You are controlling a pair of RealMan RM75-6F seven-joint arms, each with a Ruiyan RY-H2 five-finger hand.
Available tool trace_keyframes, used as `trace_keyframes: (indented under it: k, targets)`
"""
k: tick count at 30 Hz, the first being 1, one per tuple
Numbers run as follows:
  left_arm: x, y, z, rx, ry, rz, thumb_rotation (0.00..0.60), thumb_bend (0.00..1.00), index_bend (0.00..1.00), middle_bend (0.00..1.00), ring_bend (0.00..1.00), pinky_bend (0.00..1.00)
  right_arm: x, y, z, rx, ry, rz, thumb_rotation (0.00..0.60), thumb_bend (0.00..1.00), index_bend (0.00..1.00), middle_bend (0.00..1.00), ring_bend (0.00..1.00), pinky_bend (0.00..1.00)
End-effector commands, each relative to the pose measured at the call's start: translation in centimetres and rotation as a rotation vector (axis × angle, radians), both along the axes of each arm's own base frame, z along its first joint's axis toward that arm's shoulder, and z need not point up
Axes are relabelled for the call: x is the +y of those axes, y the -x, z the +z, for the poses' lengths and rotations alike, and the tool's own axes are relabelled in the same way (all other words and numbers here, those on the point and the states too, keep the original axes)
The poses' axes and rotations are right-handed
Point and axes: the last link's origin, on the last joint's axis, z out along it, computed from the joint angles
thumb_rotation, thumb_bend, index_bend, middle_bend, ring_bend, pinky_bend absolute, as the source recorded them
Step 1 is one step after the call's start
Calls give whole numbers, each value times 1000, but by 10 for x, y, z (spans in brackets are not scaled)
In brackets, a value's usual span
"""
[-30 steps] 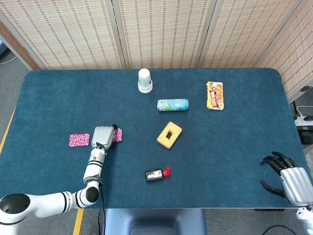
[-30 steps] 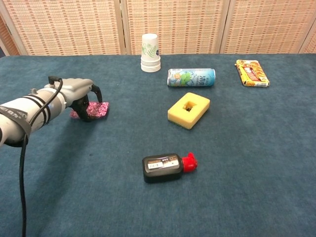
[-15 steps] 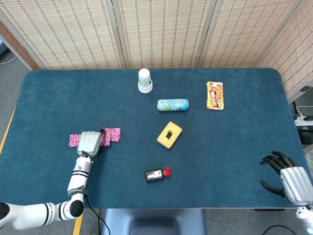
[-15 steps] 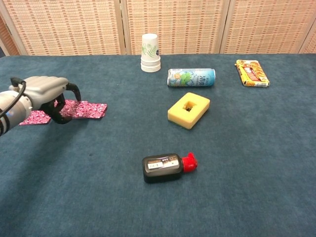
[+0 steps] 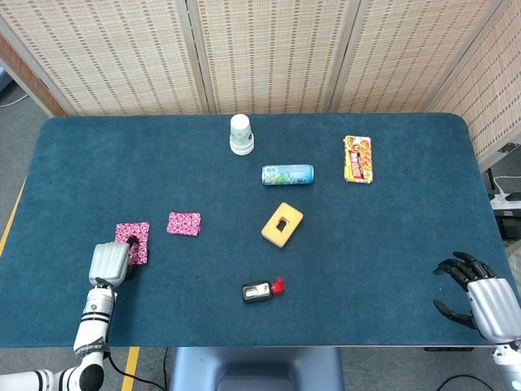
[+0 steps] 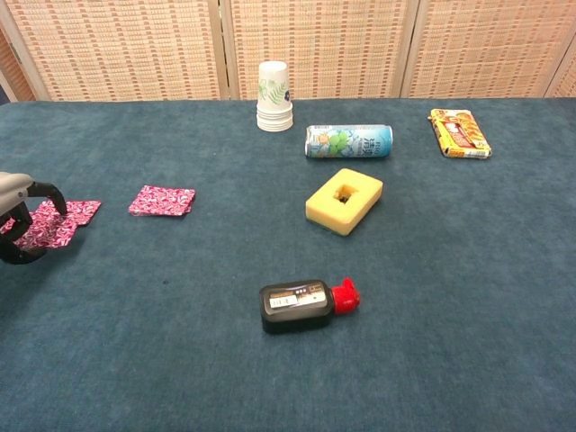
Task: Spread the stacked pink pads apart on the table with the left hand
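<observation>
One pink pad [image 5: 183, 224] [image 6: 162, 200] lies alone on the blue table, left of centre. Two more pink pads [image 5: 133, 241] [image 6: 56, 223] lie overlapping further left, one shifted toward the front. My left hand [image 5: 110, 262] [image 6: 16, 227] sits at their front-left corner, at the chest view's left edge. Its fingers curl over the nearer pad with the thumb below, and it grips that pad's edge. My right hand [image 5: 475, 297] hangs off the table's front right corner with its fingers spread and nothing in it. It shows only in the head view.
A stack of paper cups [image 5: 241, 134] stands at the back. A lying can [image 5: 287, 174], a snack pack [image 5: 357, 159], a yellow sponge block [image 5: 282, 224] and a black bottle with a red cap [image 5: 262, 289] occupy the middle and right.
My left hand pulled back to the left and toward the front edge, dragging a pad with it. The right-hand pad stayed behind and now lies uncovered. The right hand has not moved.
</observation>
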Motion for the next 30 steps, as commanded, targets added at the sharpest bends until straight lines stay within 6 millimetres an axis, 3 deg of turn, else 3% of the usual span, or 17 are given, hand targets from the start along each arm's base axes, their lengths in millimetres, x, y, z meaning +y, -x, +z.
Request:
trace_keyframes:
  k: [1, 7, 12, 22, 26, 30]
  targets:
    - [-2, 17, 0, 6, 14, 36, 600, 365, 423, 845, 931, 853, 0, 0, 0, 0, 1, -1, 600, 93, 399, 335, 187, 306]
    - [-5, 33, -5, 17, 34, 76, 600, 364, 405, 834, 931, 853, -1, 0, -2, 4, -1, -4, 600, 93, 399, 335, 187, 307]
    - [-6, 37, -6, 10, 40, 90, 600, 354, 302, 820, 931, 853, -1, -1, -2, 5, 1, -5, 600, 92, 399, 335, 187, 307]
    - [-12, 30, -4, -15, 32, 84, 600, 317, 59, 815, 931, 857, 0, -1, -1, 1, 4, -3, 600, 92, 399, 335, 187, 306]
    - [-17, 24, 3, -13, 20, 66, 600, 313, 34, 810, 930, 859, 0, 0, -1, 1, 3, -4, 600, 92, 399, 335, 187, 307]
    - [-23, 4, 23, -46, -27, 12, 600, 313, 29, 797, 923, 859, 0, -1, -1, 1, 1, -2, 600, 93, 399, 335, 187, 307]
